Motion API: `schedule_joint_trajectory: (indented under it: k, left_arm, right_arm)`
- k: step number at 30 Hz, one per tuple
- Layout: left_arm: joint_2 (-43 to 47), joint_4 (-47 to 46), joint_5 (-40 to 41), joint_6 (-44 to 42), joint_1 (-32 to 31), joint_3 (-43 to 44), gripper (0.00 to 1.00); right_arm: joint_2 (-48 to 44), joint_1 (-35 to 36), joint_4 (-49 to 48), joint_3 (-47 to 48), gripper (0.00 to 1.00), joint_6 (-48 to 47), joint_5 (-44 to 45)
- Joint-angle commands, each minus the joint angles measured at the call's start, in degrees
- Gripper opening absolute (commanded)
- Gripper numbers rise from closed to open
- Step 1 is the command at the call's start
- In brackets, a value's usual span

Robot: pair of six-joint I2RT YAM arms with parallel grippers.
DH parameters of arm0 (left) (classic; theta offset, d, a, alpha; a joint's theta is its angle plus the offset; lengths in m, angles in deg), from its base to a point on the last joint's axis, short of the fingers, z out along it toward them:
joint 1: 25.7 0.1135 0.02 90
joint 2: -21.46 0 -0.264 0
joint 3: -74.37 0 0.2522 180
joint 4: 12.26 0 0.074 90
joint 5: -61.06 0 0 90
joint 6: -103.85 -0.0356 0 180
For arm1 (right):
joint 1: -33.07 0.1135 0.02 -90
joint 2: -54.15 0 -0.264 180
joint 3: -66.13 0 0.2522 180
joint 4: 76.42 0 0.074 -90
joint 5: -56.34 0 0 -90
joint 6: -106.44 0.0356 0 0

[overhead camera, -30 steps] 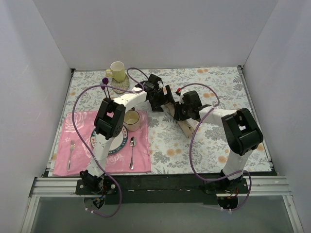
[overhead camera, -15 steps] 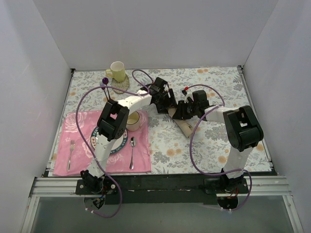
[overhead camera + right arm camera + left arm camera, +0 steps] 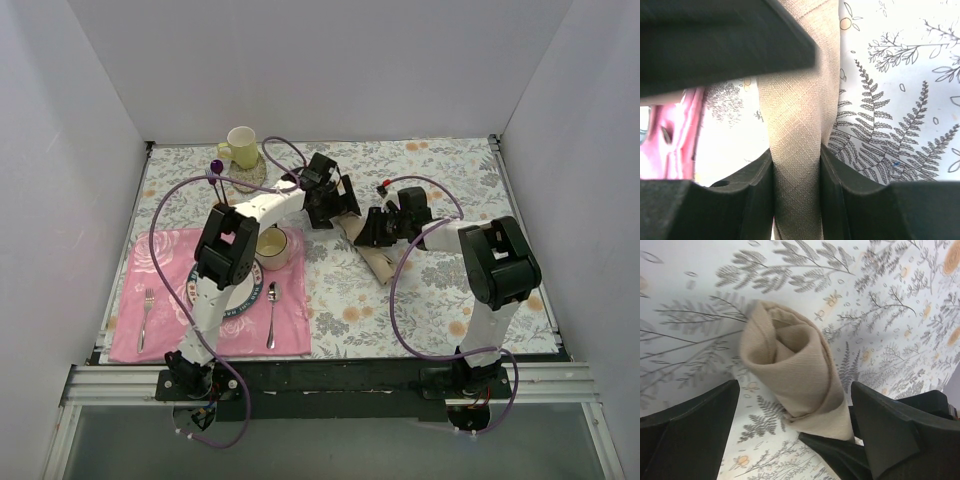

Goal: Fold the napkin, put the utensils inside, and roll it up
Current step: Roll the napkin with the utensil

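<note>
The beige napkin (image 3: 379, 262) lies rolled into a narrow tube on the grey floral tablecloth at mid-table. My right gripper (image 3: 368, 232) is shut on it; in the right wrist view the roll (image 3: 795, 145) is squeezed between both fingers (image 3: 752, 200). My left gripper (image 3: 336, 208) is open at the roll's far end. In the left wrist view the rolled end (image 3: 790, 365) sits between the wide-apart fingers (image 3: 690, 425) without touching them. A spoon (image 3: 272, 300) and a fork (image 3: 146, 310) lie on the pink placemat (image 3: 290, 325) at the near left, outside the roll.
A dinner plate (image 3: 245, 297) and a small cup (image 3: 271, 246) stand on the placemat under the left arm. A yellow mug (image 3: 240, 146) and a purple-tipped stick (image 3: 216, 167) are at the back left. White walls enclose three sides.
The right gripper has shifted slightly to the right with the roll in it. The left gripper swung a little right and then back, staying open at the roll's far end.
</note>
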Motion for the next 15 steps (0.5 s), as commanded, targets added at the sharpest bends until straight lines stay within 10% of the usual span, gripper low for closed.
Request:
schedule_joint_trajectory:
  k: [1, 15]
  left_arm:
    - [7.59, 3.47, 1.17, -2.57, 2.23, 2.4, 0.93]
    - [9.01, -17.45, -18.26, 0.77, 2.4, -10.61, 0.31]
  right_arm:
    - [2.79, -1.42, -2.89, -2.27, 0.41, 5.83, -4.61]
    - [7.71, -4.94, -7.47, -1.83, 0.42, 14.98, -8.22]
